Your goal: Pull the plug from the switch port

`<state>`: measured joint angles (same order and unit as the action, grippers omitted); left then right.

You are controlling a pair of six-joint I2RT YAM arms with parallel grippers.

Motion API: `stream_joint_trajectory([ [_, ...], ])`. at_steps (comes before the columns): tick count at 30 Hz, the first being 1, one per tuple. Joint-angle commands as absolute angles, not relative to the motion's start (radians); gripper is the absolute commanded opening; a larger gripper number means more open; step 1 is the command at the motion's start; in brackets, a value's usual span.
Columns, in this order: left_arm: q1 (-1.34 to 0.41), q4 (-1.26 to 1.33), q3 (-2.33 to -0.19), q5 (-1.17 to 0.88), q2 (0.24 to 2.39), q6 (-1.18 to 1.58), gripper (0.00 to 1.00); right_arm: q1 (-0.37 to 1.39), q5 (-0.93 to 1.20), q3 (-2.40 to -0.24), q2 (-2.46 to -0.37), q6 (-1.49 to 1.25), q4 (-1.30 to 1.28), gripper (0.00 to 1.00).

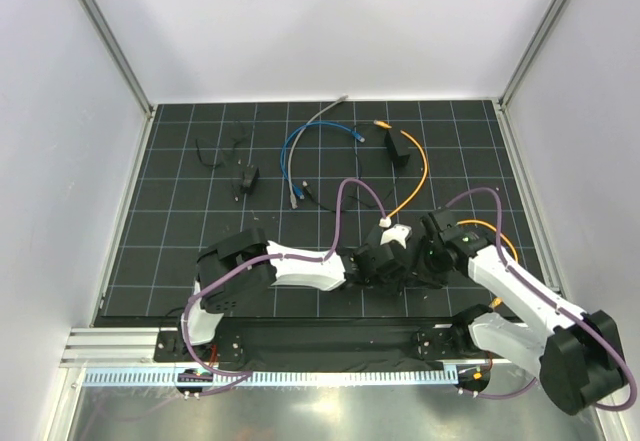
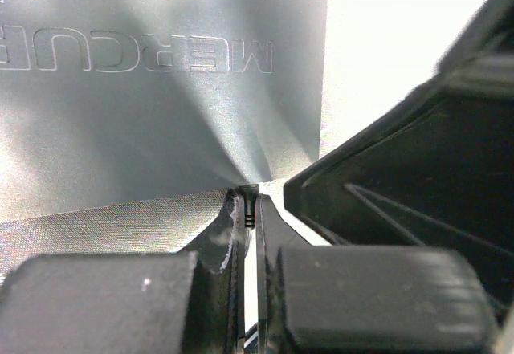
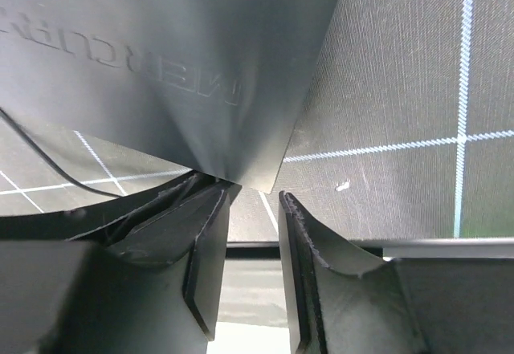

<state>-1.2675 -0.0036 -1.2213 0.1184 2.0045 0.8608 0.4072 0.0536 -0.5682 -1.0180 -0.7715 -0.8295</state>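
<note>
Switch port box [image 2: 161,113] over gridded mat [image 3: 401,89]; left gripper [image 2: 250,197] closed, right gripper [image 3: 254,196] seemingly ajar.

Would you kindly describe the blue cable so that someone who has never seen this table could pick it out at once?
On the black gridded mat, look at the far half, near the middle. The blue cable curls there in an open loop, with a grey cable just beyond it and an orange cable to its right. It is the only blue cable there.

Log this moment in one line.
left gripper: shut | right gripper: open, at switch corner | orange cable: runs toward grippers
</note>
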Motion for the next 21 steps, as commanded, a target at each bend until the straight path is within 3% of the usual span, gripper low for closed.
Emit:
stream_joint_trajectory([
  [1, -1.252, -0.072, -1.197, 0.135, 2.003, 0.845, 0.0, 0.417, 0.006, -0.542, -0.956, -0.807, -0.77, 0.37],
  [21, -1.244, -0.077, -1.213, 0.103, 2.0, 0.845, 0.0, 0.457, 0.025, -0.486, -0.904, -0.825, -0.784, 0.34],
])
